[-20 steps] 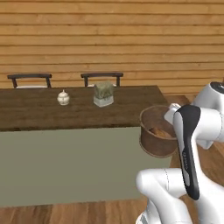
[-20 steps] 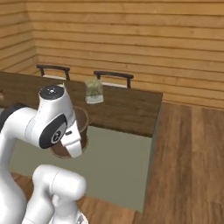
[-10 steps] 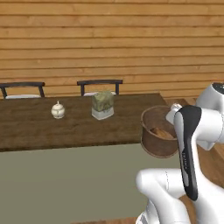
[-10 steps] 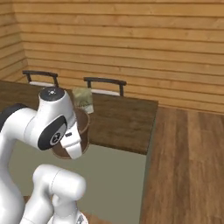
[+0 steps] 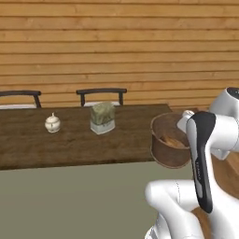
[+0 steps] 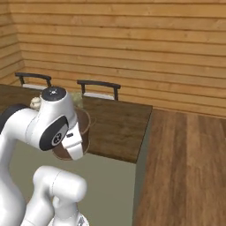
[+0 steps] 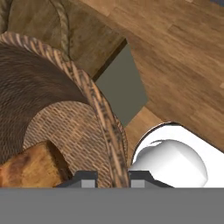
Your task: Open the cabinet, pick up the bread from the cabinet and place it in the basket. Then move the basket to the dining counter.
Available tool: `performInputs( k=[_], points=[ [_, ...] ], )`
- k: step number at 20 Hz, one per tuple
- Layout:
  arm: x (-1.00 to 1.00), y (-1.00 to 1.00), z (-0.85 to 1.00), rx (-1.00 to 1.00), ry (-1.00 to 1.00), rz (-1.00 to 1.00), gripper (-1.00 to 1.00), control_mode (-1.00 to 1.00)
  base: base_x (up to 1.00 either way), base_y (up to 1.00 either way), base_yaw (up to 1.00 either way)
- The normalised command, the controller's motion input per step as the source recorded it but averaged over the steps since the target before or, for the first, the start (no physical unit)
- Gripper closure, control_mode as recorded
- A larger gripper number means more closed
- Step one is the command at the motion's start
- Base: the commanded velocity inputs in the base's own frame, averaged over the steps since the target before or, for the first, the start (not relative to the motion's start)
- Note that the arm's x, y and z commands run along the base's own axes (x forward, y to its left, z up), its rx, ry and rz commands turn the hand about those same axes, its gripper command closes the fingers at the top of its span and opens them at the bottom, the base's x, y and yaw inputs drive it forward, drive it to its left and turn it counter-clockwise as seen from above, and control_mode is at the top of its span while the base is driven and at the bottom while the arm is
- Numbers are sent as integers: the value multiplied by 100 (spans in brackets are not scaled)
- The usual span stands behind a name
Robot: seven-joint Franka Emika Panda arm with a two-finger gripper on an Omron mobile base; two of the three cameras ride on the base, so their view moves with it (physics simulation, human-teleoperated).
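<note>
**Basket in the grip, bread aboard, counter just ahead**

The counter [image 5: 70,140] is the biggest thing here: a long dark wood top running ahead of the hand and off to its left, with its pale front dropping away below. Its near corner lies off to the hand's right. Two chairs [image 5: 101,93] stand beyond it against the plank wall.

The basket [image 5: 169,140] hangs in the air at the counter's near edge, carried rather than set down; in the right base view its base [image 6: 70,148] shows a little below the counter edge. The gripper [image 7: 113,177] pinches the rim, one finger inside the wall and one outside, pressed close with only the woven wall between them. The bread [image 7: 30,168] lies on the basket floor, just inside the gripped wall.

A green block [image 5: 102,119] and a teapot [image 5: 52,123] stand on the counter well off to the hand's left, apart from each other.

Handling, as a judgement: the basket looks light and fairly stiff, but a one-sided rim pinch lets it swing or tip, and the weave may flex under the fingers. The bread is loose and could slide. Holding at the rim is workable; lowering gently and level onto bare wood, away from the edge, seems wise.
</note>
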Motion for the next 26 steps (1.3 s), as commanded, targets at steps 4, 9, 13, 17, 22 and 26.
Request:
performInputs(
  k=[4, 9, 13, 17, 22, 26],
  points=[
    [0, 0, 0, 0, 0, 0, 100, 100, 44, -18, 0],
    [0, 0, 0, 0, 0, 0, 100, 100, 71, 4, -1],
    [0, 0, 0, 0, 0, 0, 100, 100, 63, 6, -1],
    [16, 0, -1, 0, -1, 0, 100, -100, 22, 0, 0],
    [84, 0, -6, 0, 0, 0, 100, -100, 0, 0, 0],
    [96, 0, -23, 3, 6, 8, 100, -100, 0, 0, 0]
  ],
)
